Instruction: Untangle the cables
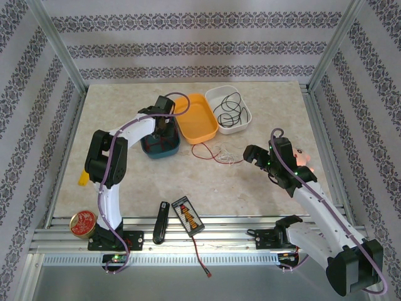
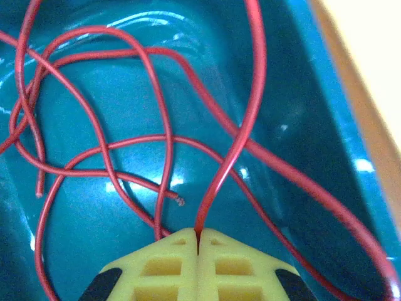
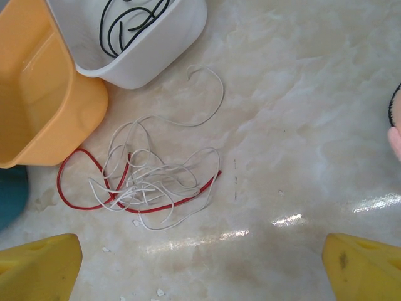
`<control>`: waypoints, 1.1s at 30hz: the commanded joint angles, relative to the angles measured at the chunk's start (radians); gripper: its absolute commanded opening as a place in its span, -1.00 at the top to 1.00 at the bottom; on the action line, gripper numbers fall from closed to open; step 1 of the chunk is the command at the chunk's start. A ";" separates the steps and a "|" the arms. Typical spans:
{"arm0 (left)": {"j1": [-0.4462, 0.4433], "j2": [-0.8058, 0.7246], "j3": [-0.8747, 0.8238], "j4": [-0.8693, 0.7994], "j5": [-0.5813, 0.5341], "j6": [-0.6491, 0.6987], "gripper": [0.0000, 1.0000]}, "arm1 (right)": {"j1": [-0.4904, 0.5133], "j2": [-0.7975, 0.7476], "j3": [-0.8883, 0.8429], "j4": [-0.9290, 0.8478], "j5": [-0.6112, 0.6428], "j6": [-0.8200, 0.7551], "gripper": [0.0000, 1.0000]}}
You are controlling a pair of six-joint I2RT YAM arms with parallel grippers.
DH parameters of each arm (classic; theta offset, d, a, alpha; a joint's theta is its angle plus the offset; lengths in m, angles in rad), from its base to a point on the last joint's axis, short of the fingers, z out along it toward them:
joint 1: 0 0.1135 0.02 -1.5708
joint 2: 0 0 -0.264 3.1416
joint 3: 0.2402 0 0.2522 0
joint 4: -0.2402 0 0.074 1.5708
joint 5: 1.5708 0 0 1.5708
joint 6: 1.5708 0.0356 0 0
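A robotics lab booth: aluminium frame [image 1: 57, 44], wallpapered panels [image 1: 200, 44], marble-look tabletop [image 1: 250, 194].

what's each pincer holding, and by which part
The left pincer pinches one strand of the red cable in its tips; the right pincer is open, empty.

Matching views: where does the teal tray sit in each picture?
Top external: teal tray left of centre, just left of the orange tray.
Left wrist: its glossy floor lies behind red cable loops; left gripper shut on one strand.
Right wrist: a sliver at the left edge, below the orange tray.
Shared landmark: the orange tray beside it, top and right wrist views.
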 commanded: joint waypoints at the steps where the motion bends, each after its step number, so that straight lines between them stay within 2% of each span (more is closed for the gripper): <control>1: 0.029 0.010 0.006 -0.081 0.029 -0.018 1.00 | -0.014 0.006 -0.008 0.030 0.012 -0.005 -0.96; 8: 0.031 0.070 0.044 -0.138 0.119 0.031 1.00 | -0.014 0.021 -0.007 0.040 -0.001 -0.005 -0.96; 19: 0.029 0.122 0.089 -0.099 0.185 0.066 1.00 | -0.015 0.019 -0.010 0.043 -0.002 -0.002 -0.96; 31: 0.026 0.178 0.180 -0.071 0.187 0.122 1.00 | -0.015 0.000 -0.013 0.030 0.007 0.000 -0.96; 33: 0.025 0.178 0.180 -0.066 0.188 0.122 0.95 | -0.016 0.002 -0.014 0.034 0.006 0.001 -0.96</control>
